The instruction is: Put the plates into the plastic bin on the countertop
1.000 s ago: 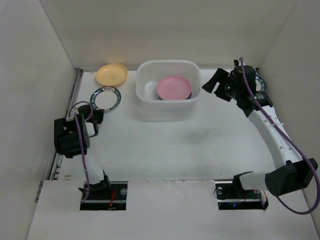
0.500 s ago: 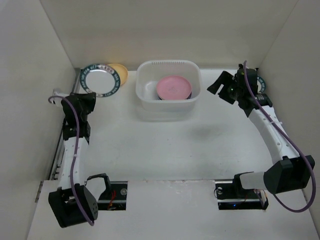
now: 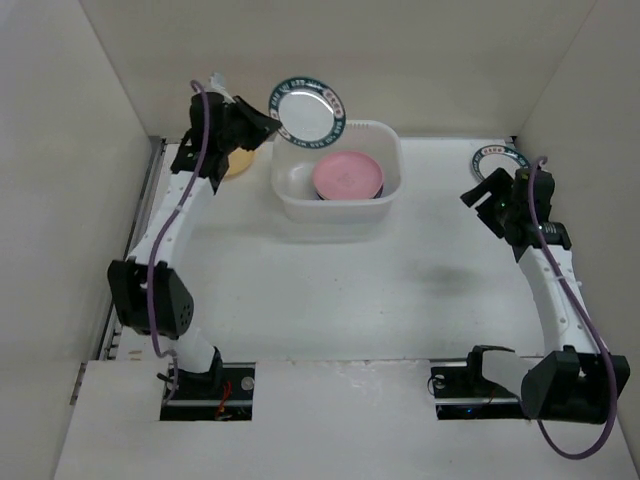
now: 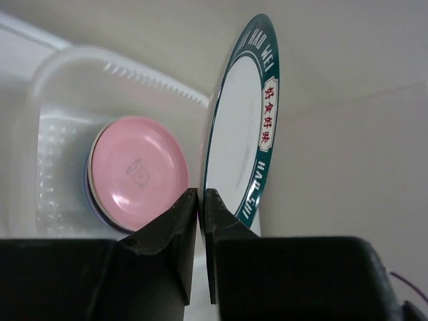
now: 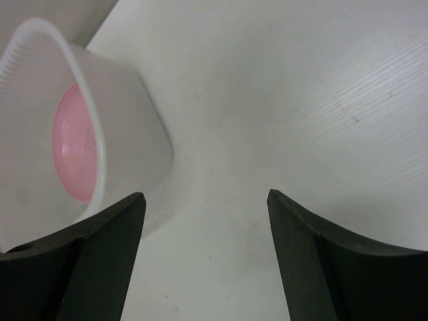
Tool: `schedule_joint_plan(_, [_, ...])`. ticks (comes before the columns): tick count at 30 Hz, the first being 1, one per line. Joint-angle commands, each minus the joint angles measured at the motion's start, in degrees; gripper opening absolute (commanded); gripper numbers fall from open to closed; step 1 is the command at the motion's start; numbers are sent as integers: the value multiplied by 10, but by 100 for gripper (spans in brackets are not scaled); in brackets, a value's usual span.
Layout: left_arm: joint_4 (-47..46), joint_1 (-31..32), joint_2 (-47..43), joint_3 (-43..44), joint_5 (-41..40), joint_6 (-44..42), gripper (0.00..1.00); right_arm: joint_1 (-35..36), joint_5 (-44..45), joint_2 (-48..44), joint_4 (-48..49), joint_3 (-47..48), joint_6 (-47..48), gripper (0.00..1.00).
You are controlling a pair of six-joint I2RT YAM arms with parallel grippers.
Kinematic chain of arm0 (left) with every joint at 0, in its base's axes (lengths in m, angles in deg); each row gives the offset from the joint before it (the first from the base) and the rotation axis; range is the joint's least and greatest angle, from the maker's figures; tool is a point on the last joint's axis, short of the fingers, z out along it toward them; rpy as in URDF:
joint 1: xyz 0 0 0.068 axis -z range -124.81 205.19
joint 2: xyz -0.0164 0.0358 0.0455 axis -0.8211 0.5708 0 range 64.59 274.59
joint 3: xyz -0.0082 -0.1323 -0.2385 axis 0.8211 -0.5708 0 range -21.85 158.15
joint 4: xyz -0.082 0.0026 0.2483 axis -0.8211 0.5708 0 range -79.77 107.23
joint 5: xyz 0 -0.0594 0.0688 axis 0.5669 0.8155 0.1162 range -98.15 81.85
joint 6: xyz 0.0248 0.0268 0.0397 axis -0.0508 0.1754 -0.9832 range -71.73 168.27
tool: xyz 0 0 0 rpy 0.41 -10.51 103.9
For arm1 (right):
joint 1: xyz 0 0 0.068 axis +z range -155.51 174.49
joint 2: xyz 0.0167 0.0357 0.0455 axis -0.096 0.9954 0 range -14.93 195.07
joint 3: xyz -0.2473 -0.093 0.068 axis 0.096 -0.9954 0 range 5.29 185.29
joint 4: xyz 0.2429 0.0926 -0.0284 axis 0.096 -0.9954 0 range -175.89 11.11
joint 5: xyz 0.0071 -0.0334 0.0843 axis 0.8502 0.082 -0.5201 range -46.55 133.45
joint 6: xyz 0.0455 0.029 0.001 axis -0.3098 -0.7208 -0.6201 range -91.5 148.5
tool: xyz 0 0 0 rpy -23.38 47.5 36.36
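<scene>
My left gripper (image 3: 262, 122) is shut on the rim of a white plate with a teal patterned rim (image 3: 309, 114) and holds it tilted above the back left corner of the translucent plastic bin (image 3: 290, 201). In the left wrist view the plate (image 4: 239, 127) stands on edge above my shut gripper (image 4: 201, 194). A pink plate (image 3: 347, 175) lies on top of a stack in the bin. My right gripper (image 3: 478, 196) is open and empty, right of the bin. A second teal-rimmed plate (image 3: 500, 159) lies behind it. A yellow-orange plate (image 3: 238, 164) lies partly hidden under my left arm.
White walls close in the countertop (image 3: 330, 290) on the left, back and right. In the right wrist view the bin (image 5: 127, 134) with the pink plate (image 5: 75, 147) lies to the left of my open fingers.
My left arm lifted the teal-rimmed plate from the far left and carried it right, over the bin's corner. My right gripper drew back right and down, uncovering the plate behind it.
</scene>
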Motion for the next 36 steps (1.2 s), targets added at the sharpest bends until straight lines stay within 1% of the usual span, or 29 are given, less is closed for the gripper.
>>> schedule_joint_plan(1, [40, 27, 48, 43, 43, -33, 6, -32, 15, -33, 16, -12, -9, 79])
schedule_joint_plan(6, [47, 54, 142, 74, 50, -67, 6, -86, 16, -57, 22, -30, -33, 79])
schedule_joint_plan(9, [42, 66, 187, 89, 52, -65, 6, -114, 11, -54, 35, -38, -54, 79])
schedule_joint_plan(14, [57, 96, 254, 139, 58, -79, 7, -154, 2, -44, 93, -67, -104, 79])
schedule_joint_plan(17, [73, 99, 285, 156, 52, -91, 10, -176, -8, -12, 131, -79, -136, 79])
schedule_joint_plan(21, [95, 95, 305, 159, 41, -101, 23, -195, -24, 48, 194, -93, -198, 80])
schedule_joint_plan(23, [104, 95, 306, 159, 29, -114, 33, -202, -36, 86, 234, -95, -228, 79])
schedule_joint_plan(24, [108, 95, 303, 159, 24, -120, 40, -205, -41, 109, 250, -93, -241, 79])
schedule_joint_plan(25, [112, 96, 296, 159, 15, -126, 54, -208, -47, 131, 262, -87, -253, 79])
schedule_joint_plan(27, [117, 99, 277, 163, 4, -139, 80, -212, -54, 173, 284, -76, -276, 79])
schedule_joint_plan(28, [122, 99, 266, 165, 0, -142, 90, -212, -55, 192, 296, -70, -287, 78])
schedule_joint_plan(30, [128, 99, 242, 166, -8, -147, 100, -213, -55, 230, 315, -56, -307, 78])
schedule_joint_plan(33, [133, 93, 191, 158, -17, -150, 100, -213, -56, 289, 333, -23, -334, 77])
schedule_joint_plan(36, [128, 81, 122, 127, -31, -150, 100, -210, -59, 344, 339, 22, -358, 76])
